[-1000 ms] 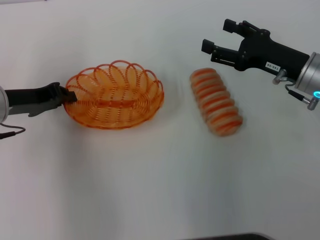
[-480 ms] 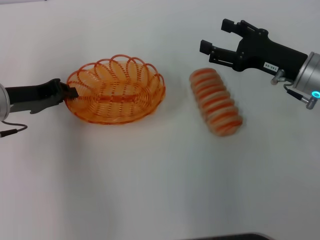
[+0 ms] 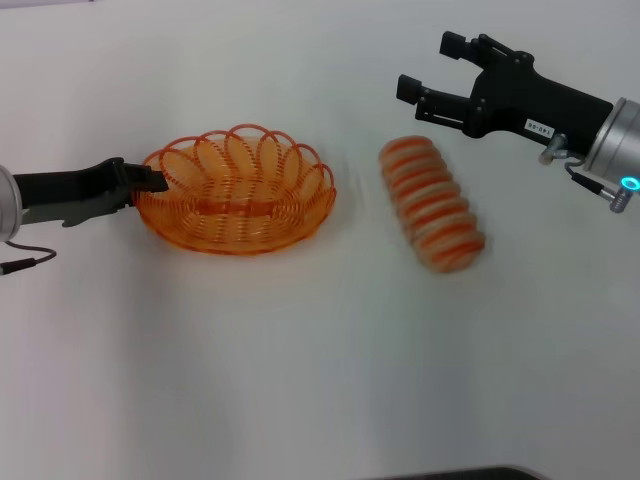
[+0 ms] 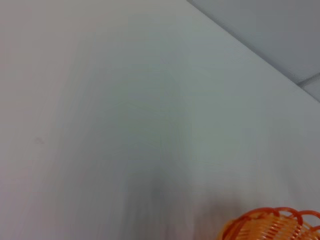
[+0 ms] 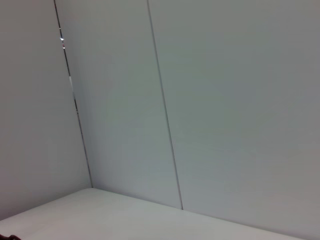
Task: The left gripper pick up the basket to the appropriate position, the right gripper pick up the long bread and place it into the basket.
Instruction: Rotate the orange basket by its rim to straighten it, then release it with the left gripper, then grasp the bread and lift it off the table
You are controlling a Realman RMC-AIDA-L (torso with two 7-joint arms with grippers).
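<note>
Long bread [image 3: 432,204] lying diagonal, basket [image 3: 236,189] lengthwise left-right

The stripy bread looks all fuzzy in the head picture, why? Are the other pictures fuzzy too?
Head view: the long bread has soft, smeared edges, while the right gripper and the basket look crisper. Left wrist view: the white table is streaky and blurred, with only a bit of basket rim showing. Right wrist view: plain wall panels, seams fairly sharp.
</note>
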